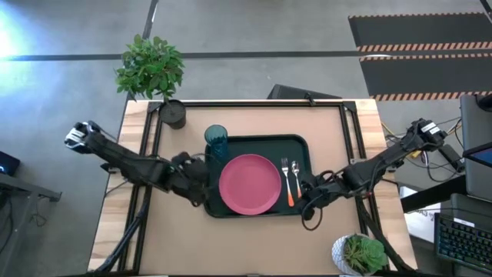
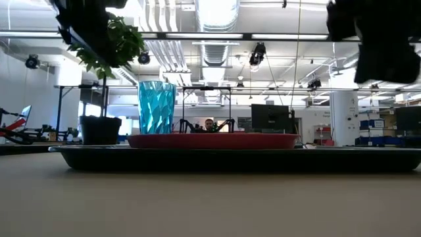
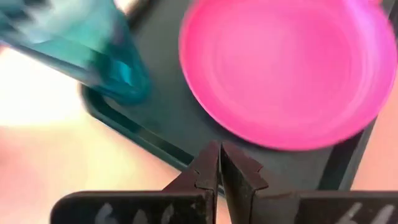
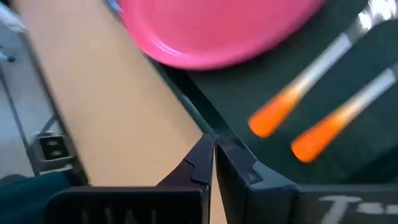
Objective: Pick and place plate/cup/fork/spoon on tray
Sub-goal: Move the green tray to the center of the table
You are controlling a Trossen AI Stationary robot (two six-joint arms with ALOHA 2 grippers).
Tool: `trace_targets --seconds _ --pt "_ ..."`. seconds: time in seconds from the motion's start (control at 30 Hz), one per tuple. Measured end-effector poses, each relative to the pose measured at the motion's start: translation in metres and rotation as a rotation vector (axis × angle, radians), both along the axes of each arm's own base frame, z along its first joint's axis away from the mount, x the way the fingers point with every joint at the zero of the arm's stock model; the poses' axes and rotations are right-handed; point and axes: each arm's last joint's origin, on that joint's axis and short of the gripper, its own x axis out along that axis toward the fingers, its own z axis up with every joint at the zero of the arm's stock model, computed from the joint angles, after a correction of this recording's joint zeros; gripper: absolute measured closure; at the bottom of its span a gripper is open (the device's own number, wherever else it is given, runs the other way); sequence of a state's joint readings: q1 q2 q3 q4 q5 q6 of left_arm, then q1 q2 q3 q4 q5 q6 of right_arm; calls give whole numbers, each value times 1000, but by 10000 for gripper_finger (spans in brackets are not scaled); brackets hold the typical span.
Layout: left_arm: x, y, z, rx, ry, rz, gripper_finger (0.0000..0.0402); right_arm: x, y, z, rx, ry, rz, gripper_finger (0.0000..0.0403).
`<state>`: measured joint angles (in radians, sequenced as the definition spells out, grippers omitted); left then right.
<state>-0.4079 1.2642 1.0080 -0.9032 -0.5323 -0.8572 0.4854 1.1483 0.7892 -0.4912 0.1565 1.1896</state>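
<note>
The dark tray (image 1: pixel 296 146) lies mid-table. The pink plate (image 1: pixel 250 183) lies flat in it. The teal cup (image 1: pixel 216 142) stands upright in its far left corner. The fork (image 1: pixel 284 171) and spoon (image 1: pixel 294 175), both with orange handles, lie side by side right of the plate. My left gripper (image 3: pixel 221 163) is shut and empty above the tray's left rim (image 3: pixel 134 127). My right gripper (image 4: pixel 213 152) is shut and empty above the tray's near right rim (image 4: pixel 186 102), close to the two handles (image 4: pixel 267 121). In the low view both arms hang high above the tray.
A potted plant (image 1: pixel 154 73) stands at the table's far left corner, and a second plant (image 1: pixel 360 254) at the near right corner. Bare tabletop (image 1: pixel 246 246) lies between the tray and the near edge. A person (image 2: pixel 209 125) shows far off in the room.
</note>
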Motion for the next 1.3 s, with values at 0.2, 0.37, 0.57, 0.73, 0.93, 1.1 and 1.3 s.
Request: trace_targets --seconds 0.2,0.37,0.57,0.73,0.93,1.1,1.3 --pt "-17 10 17 54 -69 36 402 -10 -2 -23 29 95 -33 394" --pt "-22 12 20 73 -75 45 402 -14 -4 -31 22 120 -61 394" --pt "-24 13 20 81 -62 45 402 -19 -7 -41 25 150 -93 394" --pt "-24 13 20 81 -62 46 402 -21 -7 -44 23 160 -98 394" --pt "-24 13 20 82 -63 46 402 -23 -7 -49 18 176 -103 394" --pt "-24 13 20 82 -63 47 402 -20 1 -63 7 231 -89 394" --pt "-24 13 20 82 -64 47 402 -7 24 -86 53 228 -21 394"
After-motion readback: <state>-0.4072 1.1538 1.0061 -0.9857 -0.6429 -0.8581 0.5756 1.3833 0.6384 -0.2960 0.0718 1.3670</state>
